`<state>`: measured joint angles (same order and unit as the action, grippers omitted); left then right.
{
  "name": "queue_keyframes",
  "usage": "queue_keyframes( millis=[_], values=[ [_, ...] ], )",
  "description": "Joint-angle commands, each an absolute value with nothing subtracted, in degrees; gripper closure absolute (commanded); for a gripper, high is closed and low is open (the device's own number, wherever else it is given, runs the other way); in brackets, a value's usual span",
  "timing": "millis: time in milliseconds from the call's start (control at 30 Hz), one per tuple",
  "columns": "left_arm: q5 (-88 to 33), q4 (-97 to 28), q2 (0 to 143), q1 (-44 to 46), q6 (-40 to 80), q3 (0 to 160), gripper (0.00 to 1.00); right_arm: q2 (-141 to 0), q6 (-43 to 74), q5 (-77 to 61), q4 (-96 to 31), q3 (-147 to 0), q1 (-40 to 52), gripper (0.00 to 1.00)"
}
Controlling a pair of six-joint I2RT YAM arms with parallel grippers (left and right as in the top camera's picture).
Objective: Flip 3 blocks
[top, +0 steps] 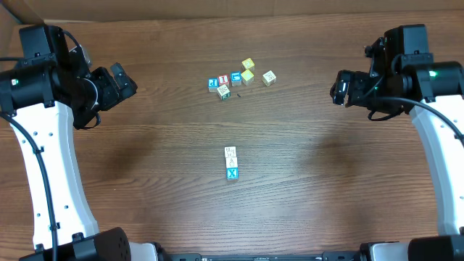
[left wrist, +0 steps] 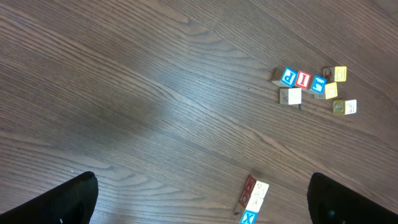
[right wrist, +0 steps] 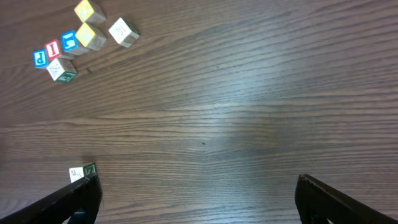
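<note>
Three small wooden alphabet blocks (top: 231,162): touching in a near-far row at centre of brown wood-grain table (top: 145,159), blue white-X cube (top: 233,173) nearest | left pincer (top: 125,81): wide, empty, far left | right pincer (top: 339,87): wide, empty, far right | cluster of loose wooden cubes (top: 239,78): beyond the row, well apart

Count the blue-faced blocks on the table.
3: the P block at the far side, a second blue block two places to its right, and the X block centrally, nearest the robot. None seem hidden.
</note>
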<state>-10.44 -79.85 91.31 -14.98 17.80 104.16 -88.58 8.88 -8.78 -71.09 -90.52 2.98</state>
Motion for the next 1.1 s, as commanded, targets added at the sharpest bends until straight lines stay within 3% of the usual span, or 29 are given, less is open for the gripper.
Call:
queue_keyframes(
  millis=[0,567,1067],
  values=[
    [-10.0,-79.9,91.6,-14.9,16.7,103.5,0.00,-80.7,9.0,-9.1,-70.8,-91.1,2.8,0.00],
    [-10.0,-79.9,91.6,-14.9,16.7,103.5,0.00,-40.3,8.6,-4.1,-71.2,-90.5,2.9,0.00],
    [-10.0,-79.9,91.6,-14.9,16.7,103.5,0.00,-12.4,8.8,-4.2,-70.7,-77.3,2.9,0.00]
  ],
)
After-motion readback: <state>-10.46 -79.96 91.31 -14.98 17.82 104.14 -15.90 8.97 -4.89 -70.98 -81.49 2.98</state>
